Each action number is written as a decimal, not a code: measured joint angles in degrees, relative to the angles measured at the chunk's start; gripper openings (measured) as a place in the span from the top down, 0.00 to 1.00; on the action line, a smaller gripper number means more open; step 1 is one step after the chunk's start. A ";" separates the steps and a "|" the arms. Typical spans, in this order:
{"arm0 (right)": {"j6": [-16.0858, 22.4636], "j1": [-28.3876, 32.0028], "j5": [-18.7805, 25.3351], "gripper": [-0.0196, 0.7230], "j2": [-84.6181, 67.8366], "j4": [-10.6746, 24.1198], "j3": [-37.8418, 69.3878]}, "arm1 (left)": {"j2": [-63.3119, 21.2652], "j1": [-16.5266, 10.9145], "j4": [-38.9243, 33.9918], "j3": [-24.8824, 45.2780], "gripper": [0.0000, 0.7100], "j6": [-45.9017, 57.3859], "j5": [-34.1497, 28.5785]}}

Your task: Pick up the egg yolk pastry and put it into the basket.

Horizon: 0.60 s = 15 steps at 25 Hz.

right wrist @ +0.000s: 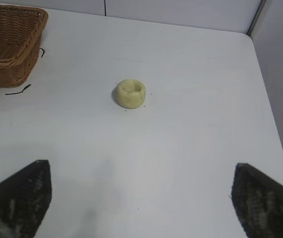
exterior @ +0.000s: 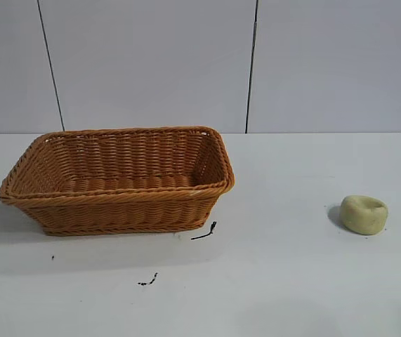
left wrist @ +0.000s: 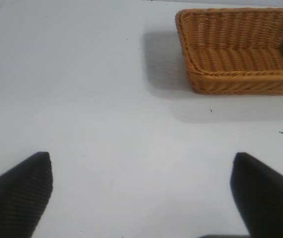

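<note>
The egg yolk pastry sits alone on the white tabletop at the right of the exterior frame, dent upward, with nothing touching it. The basket stands well apart from it in the left half of that frame, and what shows of its inside holds nothing.

In the right wrist view the pastry lies near the middle of the frame, ahead of the right claw, whose fingers are spread wide with only bare tabletop between them. The left claw is likewise spread apart and holds nothing, with the basket at the upper right of its frame.

By my reading nothing is done yet: approach, grasp, carry and release all remain.

No brand, label or writing is readable; only small dark specks mark the tabletop by the basket.
</note>
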<state>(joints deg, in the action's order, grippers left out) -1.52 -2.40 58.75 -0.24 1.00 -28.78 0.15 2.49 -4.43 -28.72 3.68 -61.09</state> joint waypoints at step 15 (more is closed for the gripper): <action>0.92 0.00 -1.41 0.05 7.54 0.00 -3.57 | 0.00 0.00 0.00 0.00 0.02 0.00 0.00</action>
<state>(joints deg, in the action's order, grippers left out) -0.60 -2.40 57.34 7.30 1.00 -32.35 0.15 2.49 -4.43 -28.72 3.68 -61.09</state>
